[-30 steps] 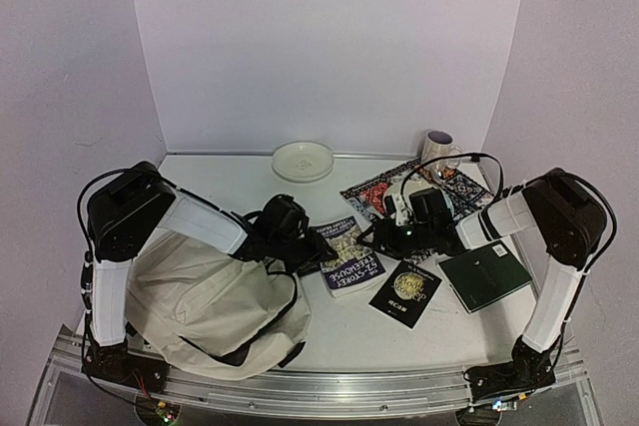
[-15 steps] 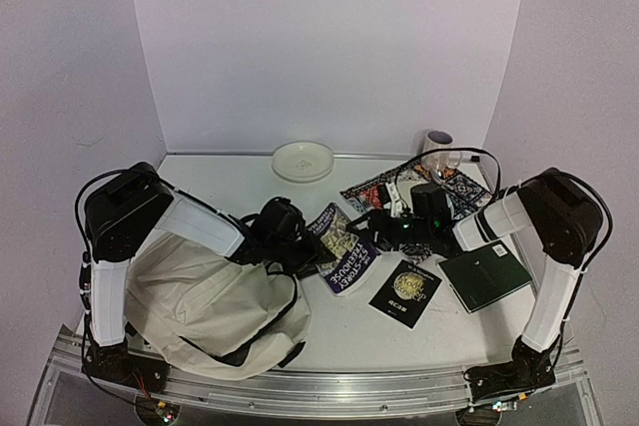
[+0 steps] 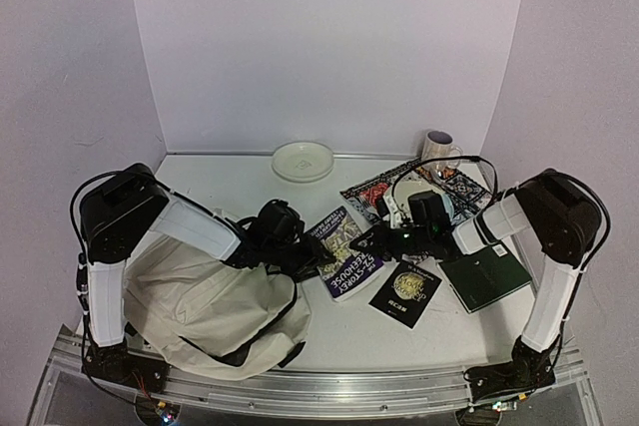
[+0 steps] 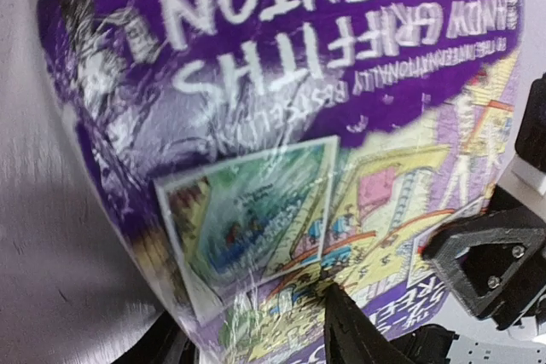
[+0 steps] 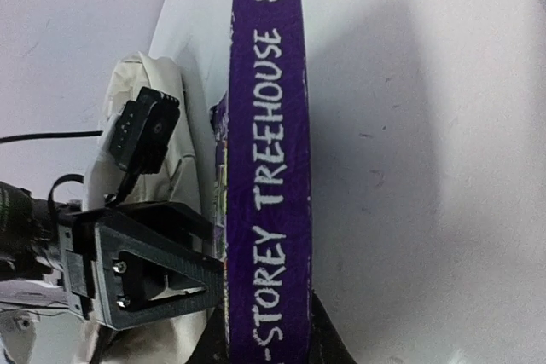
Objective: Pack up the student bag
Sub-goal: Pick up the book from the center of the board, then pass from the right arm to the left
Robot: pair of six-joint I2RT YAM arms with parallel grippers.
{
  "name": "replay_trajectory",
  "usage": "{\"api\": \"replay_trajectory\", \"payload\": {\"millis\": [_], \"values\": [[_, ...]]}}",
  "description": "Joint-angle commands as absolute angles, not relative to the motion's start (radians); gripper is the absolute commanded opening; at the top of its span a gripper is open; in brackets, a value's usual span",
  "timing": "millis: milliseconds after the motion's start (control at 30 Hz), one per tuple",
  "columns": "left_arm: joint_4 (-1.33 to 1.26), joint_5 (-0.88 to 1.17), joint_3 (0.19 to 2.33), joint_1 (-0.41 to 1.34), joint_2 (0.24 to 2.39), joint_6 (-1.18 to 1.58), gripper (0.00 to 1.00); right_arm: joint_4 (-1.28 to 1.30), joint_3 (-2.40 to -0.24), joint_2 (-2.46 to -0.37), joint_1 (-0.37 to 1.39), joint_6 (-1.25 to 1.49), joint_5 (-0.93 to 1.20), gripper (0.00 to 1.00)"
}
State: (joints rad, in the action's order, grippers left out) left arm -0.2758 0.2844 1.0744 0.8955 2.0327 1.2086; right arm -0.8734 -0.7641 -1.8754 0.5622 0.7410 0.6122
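At the middle of the table (image 3: 240,182), between the two grippers, is a purple book (image 3: 347,258) whose cover reads "52-STOREY TREEHOUSE". The right wrist view looks along its spine, which runs straight away from the camera with "-STOREY TREEHOUSE" in white letters. The left wrist view shows the cover upside down, with "GRIFFITHS" and "TERRY DENTON" in white above cartoon panels.

The right gripper (image 3: 371,243) is clamped on the book's spine edge, one finger on each side of it. The left gripper (image 3: 308,258) is at the book's left edge, and one of its fingers (image 4: 350,330) lies across the cover. Whether its jaws have closed on the book I cannot tell.

The student bag (image 3: 215,306) lies slumped at the near left of the table, under the left arm. Its far right corner is just beside and below the left gripper. The right gripper is apart from it, with the book between them. The bag's long axis runs from far left to near right; which end is its top I cannot tell.

Just right of the purple book lies a black book (image 3: 404,291) with a round gold emblem, its writing too small to read. Further right is a dark green notebook (image 3: 486,274) with a small pale label, also unreadable. Beyond them lies a patterned placemat (image 3: 371,192), with a mug (image 3: 437,147) at its far right end. A pale plate (image 3: 303,161) sits at the far middle.
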Motion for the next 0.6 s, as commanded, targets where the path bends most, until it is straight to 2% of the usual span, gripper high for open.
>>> {"api": "replay_trajectory", "payload": {"millis": [0, 367, 567], "values": [[-0.318, 0.255, 1.049, 0.887, 1.945, 1.19, 0.52, -0.878, -0.753, -1.76, 0.577, 0.73, 0.728, 0.01], [-0.327, 0.239, 0.995, 0.847, 1.765, 1.109, 0.77, -0.92, -0.764, -1.559, 0.565, 0.788, 0.769, 0.0], [-0.467, 0.292, 0.943, 0.841, 1.693, 1.131, 0.83, -1.008, -0.777, -1.492, 0.565, 0.859, 0.792, 0.0]]}}
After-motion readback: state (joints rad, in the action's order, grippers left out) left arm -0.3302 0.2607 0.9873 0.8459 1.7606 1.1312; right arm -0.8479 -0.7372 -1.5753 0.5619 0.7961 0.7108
